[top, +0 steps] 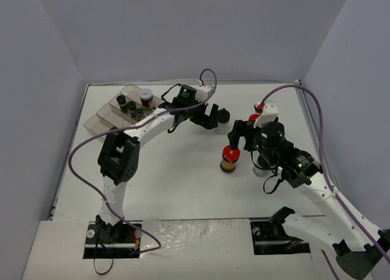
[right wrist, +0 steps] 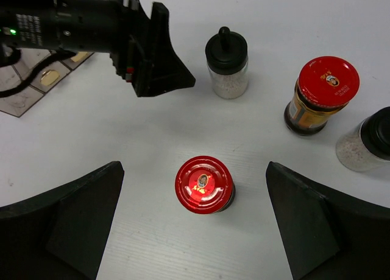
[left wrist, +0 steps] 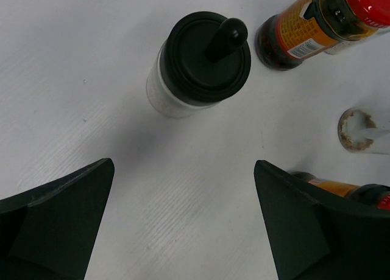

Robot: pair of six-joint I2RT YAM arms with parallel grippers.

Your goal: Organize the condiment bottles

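Hidden or unclear: from above, one red-lidded clear jar with an orange label (right wrist: 322,96) is mostly covered by the right arm (top: 304,176). It is seen plainly from both wrists. A black-capped jar of pale grains (right wrist: 367,147) is cut off by that view's right edge. In the left wrist view, a pale ring-shaped object (left wrist: 356,130) at the right edge cannot be identified. The contents of the four small jars (top: 130,105) standing in the clear plastic compartment tray (top: 97,120), at the far left of the white bench (top: 170,182), cannot be made out.

Pincers: the left pincer (left wrist: 183,167) is spread wide and nothing is gripped. It is held just short of a clear jar of white grains with a black knobbed cap (left wrist: 204,64), and no contact is seen. The right pincer (right wrist: 194,167) is likewise wide apart and empty. It is poised above a second red-lidded jar of orange-brown contents (right wrist: 204,184), which stands upright on the bench, untouched.
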